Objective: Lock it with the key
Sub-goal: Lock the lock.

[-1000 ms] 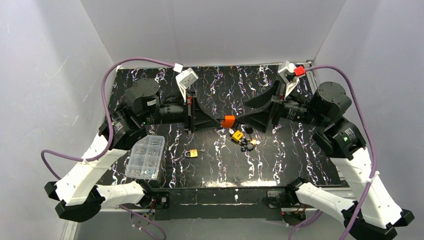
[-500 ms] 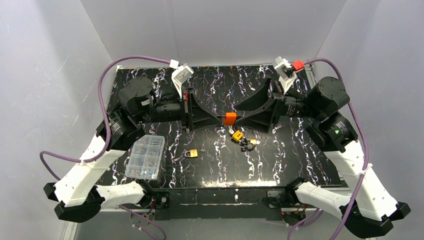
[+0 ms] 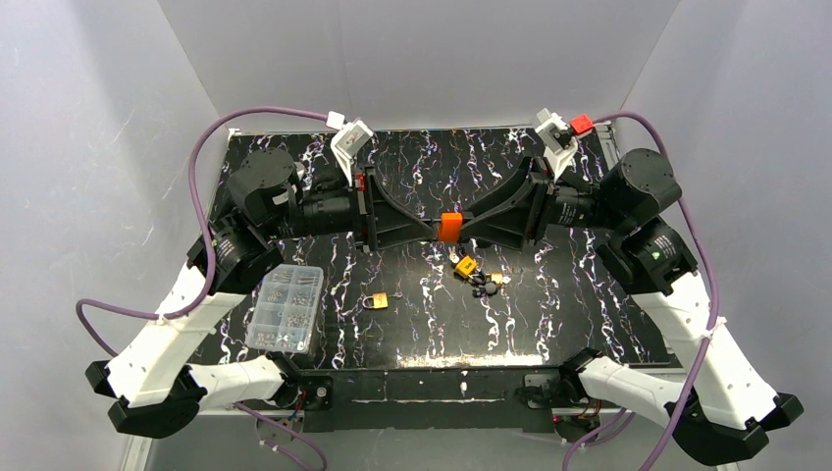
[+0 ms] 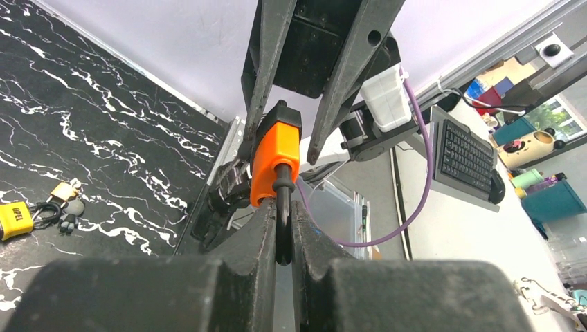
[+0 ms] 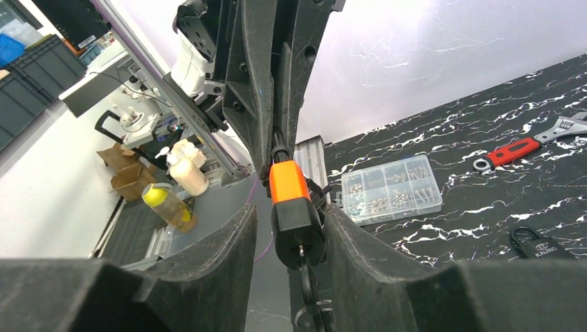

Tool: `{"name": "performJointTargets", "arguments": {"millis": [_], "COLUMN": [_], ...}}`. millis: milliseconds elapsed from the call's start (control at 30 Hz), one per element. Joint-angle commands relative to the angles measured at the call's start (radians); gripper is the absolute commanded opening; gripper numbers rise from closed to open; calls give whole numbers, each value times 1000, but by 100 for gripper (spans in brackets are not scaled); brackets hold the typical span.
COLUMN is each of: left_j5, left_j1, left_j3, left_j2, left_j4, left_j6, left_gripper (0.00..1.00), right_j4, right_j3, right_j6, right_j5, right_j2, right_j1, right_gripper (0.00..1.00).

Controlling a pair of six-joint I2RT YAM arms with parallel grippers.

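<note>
An orange padlock with a black base (image 3: 450,226) hangs in mid-air over the middle of the table, between my two grippers. My left gripper (image 3: 433,228) is shut on its black shackle (image 4: 282,228), and the orange body (image 4: 275,162) sticks out past the fingertips (image 4: 262,228). From the other side, my right gripper (image 5: 287,221) stands around the lock's black end (image 5: 297,232), its jaws still apart with a gap showing on the left. A key (image 5: 305,273) sits in the keyhole, its black head and ring hanging down between the right fingers.
On the table lie a yellow padlock (image 3: 466,265), a bunch of black keys (image 3: 486,285), a brass padlock (image 3: 375,301) and a clear screw box (image 3: 286,307). The right wrist view also shows a red-handled wrench (image 5: 512,151) and a black padlock (image 5: 536,242).
The right gripper has moved left around the lock's black end and its jaws have narrowed. The left gripper has kept its hold on the shackle and shifted slightly.
</note>
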Motion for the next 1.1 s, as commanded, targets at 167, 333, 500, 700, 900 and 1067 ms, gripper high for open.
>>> {"name": "performJointTargets", "arguments": {"millis": [167, 333, 500, 700, 900, 1067], "left_j5": [19, 30, 17, 1, 10, 23], "left_j1": [51, 56, 61, 82, 89, 91], "left_j3": [-9, -29, -5, -3, -8, -13], "left_j2": [-12, -1, -5, -39, -46, -45], "left_j4": [114, 72, -11, -61, -52, -42], "left_j6": [-58, -29, 21, 50, 41, 33], "left_gripper": [0, 0, 2, 19, 25, 24], "right_j4": [59, 87, 92, 79, 78, 77], "right_j3": [2, 2, 1, 10, 2, -1], "right_j6": [20, 66, 102, 111, 111, 115], "right_j5": [-10, -7, 17, 16, 23, 52], "right_j2": [4, 30, 21, 9, 6, -3], "right_j1": [7, 27, 27, 25, 26, 26], "right_gripper": [39, 19, 1, 1, 1, 1]}}
